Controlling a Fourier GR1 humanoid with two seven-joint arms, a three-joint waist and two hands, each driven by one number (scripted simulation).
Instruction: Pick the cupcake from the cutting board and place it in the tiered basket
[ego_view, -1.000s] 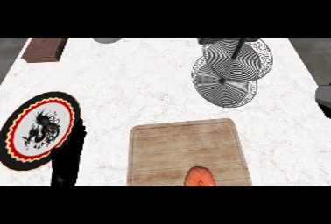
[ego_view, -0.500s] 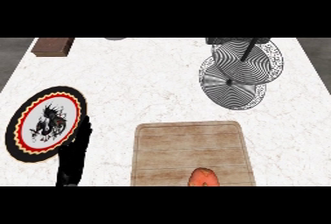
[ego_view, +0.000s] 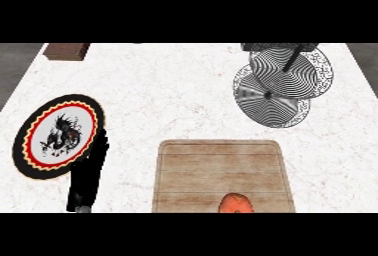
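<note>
Beside the plate (ego_view: 59, 135), left hand (ego_view: 87, 177) rests released, fingers (ego_view: 99, 147) straight; cupcake (ego_view: 236, 204) sits on cutting board (ego_view: 220, 165).

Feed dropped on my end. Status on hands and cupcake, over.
Left hand open beside plate; right hand out of view. Cupcake on cutting board, near edge, untouched. Path to tiered basket unobstructed.
</note>
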